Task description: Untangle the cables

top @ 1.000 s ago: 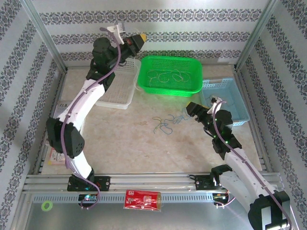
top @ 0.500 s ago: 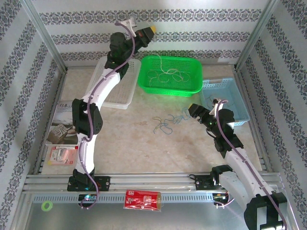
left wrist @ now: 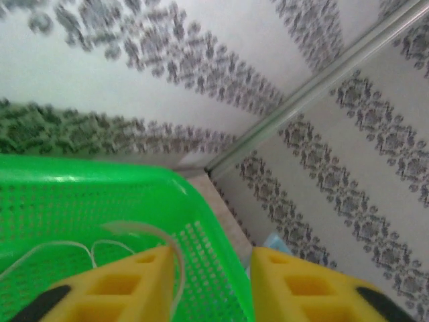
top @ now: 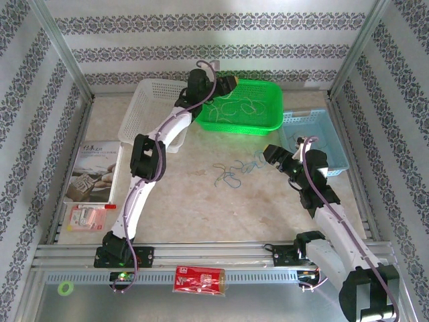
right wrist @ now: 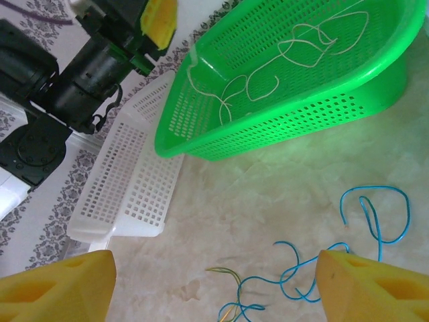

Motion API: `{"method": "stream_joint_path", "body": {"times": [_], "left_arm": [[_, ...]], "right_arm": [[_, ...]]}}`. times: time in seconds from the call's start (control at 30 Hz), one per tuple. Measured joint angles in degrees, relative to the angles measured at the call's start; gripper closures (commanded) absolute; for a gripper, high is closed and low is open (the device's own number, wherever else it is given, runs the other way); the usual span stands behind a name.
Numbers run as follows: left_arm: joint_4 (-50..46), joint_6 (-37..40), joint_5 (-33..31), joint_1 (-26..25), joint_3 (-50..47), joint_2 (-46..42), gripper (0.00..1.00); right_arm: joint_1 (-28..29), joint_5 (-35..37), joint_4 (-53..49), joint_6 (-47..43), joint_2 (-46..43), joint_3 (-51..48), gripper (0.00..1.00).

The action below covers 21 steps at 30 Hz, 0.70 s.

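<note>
- Where the left pincer (left wrist: 213, 268) hangs over the green basket (left wrist: 100, 194), its yellow fingers (left wrist: 127, 285) stand apart, with a cream cable (left wrist: 155, 232) curling just beside one.
- The right pincer (right wrist: 214, 272) is spread wide; blue cables (right wrist: 375, 215) lie on the table (right wrist: 268, 191) between its fingers.

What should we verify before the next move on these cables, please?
1. Left tool open over the green basket: ok.
2. Cream cable free of the left tool's finger: cannot tell; it runs along the finger.
3. Right tool open above the table: ok.
4. Tangle of blue cables on the table pulled apart: not ok.
5. Other cream cables lying inside the green basket: ok.
</note>
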Motion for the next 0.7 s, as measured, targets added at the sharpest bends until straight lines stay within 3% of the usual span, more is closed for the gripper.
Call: {"method": "stream_joint_path", "body": {"times": [0.23,0.53,0.7], "left_arm": [[-12.59,6.23,-0.24,-1.07,1.53,-3.87,0.0],[-28.65,14.32,-3.54,-1.03,2.25,-12.85,0.0],[-30.14,16.92,-4.59,-1.09,-7.23,-23.61,0.0]], "right_arm": [[0.0,-0.96,-0.04,0.0,-0.09,1.03,0.22],[0.04,-1.75,-0.22,0.02,-0.85,1.03,0.23],[2.16,-1.75,-1.01,-0.44,0.24,1.31,0.25]]}}
